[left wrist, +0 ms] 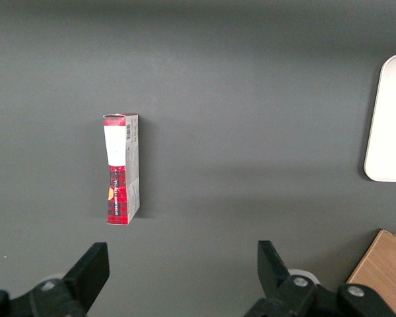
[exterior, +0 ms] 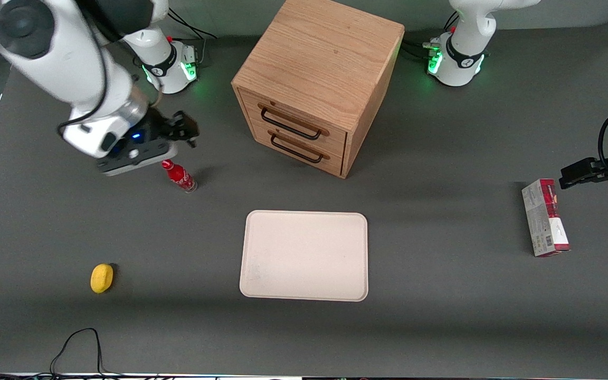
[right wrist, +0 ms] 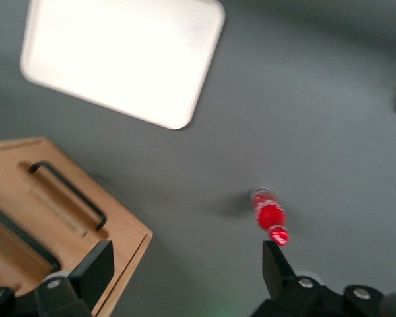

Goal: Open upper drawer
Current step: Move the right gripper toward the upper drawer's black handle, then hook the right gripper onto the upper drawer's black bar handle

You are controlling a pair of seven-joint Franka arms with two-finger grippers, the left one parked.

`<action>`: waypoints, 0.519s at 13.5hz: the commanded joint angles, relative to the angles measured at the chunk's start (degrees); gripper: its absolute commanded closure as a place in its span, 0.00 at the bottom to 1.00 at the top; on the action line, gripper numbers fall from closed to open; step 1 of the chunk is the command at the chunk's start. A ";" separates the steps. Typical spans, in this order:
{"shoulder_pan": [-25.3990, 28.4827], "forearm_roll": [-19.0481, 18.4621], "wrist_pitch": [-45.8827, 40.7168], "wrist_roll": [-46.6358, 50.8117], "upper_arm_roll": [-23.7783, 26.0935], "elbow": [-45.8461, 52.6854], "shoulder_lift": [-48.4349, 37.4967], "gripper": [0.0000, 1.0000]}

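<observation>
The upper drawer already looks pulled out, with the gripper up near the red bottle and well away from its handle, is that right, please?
Not quite: the upper drawer is closed, its front flush with the lower drawer, as the front view shows. The rest holds: the gripper hangs open above the table near the red bottle, well away from the handle.

The end effector hangs with its two fingers spread apart above the grey worktop. Between them show a corner of the wooden cabinet, a red bottle standing near it, and a pale tray.
</observation>
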 commanded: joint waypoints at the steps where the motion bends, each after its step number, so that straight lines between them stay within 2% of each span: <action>1: -0.38 -1.06 -1.29 -1.07 8.02 2.52 3.31 0.00; 4: -0.47 -0.71 -0.59 -6.84 15.33 2.53 7.62 0.00; 5: -0.47 0.68 -0.41 -9.30 16.48 2.52 9.28 0.00; 7: -0.47 6.47 -0.24 -15.01 17.02 2.35 12.19 0.00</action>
